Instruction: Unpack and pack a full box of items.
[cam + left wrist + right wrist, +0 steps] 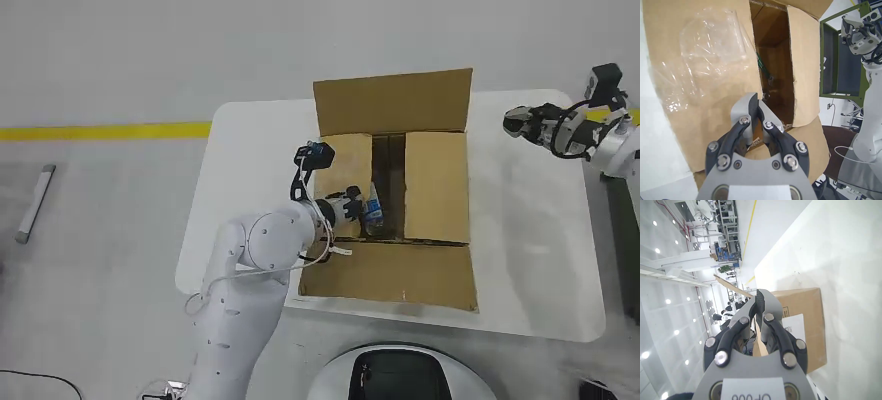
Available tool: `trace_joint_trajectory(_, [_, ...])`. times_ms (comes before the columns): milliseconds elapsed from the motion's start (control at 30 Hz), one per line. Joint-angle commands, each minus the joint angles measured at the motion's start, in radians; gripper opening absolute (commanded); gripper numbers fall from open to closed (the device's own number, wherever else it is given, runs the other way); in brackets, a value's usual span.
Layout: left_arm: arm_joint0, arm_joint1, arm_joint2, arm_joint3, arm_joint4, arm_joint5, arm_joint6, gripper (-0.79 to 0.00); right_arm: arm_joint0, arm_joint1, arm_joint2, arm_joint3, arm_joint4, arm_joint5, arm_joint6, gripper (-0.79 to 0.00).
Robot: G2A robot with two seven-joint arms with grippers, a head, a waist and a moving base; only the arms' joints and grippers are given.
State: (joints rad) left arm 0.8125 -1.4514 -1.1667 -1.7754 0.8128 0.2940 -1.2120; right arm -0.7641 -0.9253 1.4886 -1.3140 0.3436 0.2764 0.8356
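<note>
My left gripper (pixel 757 103) is closed at an inner flap edge of the box (pixel 436 190), which sits on the surface (pixel 540 260) — only a narrow gap between flaps. My right gripper (pixel 759 302), also closed, hangs beyond the box's right side — open room there.

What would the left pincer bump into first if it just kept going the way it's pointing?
Probably the small metal part inside the cardboard box, just beyond the left pincer. It points into the gap between the flaps, beside one flap's edge, so it might graze that first; depth is unclear.
</note>
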Motion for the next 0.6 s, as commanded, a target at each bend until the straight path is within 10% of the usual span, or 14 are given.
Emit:
trace_joint_trajectory(0, [-0.002,0.002,-0.005,-0.004,0.000,0.007,-0.002,-0.785,0.051,-0.005,-0.040,0.025,-0.013,0.004,0.001,-0.785])
trace_joint_trajectory(400, [0.008,0.014,-0.014,-0.027,0.013,0.027,-0.019,-0.773,0.347,-0.070,-0.315,0.234,-0.049,-0.061,0.103,-0.785])
trace_joint_trajectory(533, [0.013,0.019,-0.021,-0.033,0.017,0.035,-0.023,-0.508,0.378,-0.081,-0.344,0.277,-0.034,-0.098,0.126,-0.785])
trace_joint_trajectory(567, [0.013,0.020,-0.024,-0.035,0.017,0.037,-0.023,-0.317,0.380,-0.082,-0.346,0.283,-0.034,-0.103,0.126,-0.785])
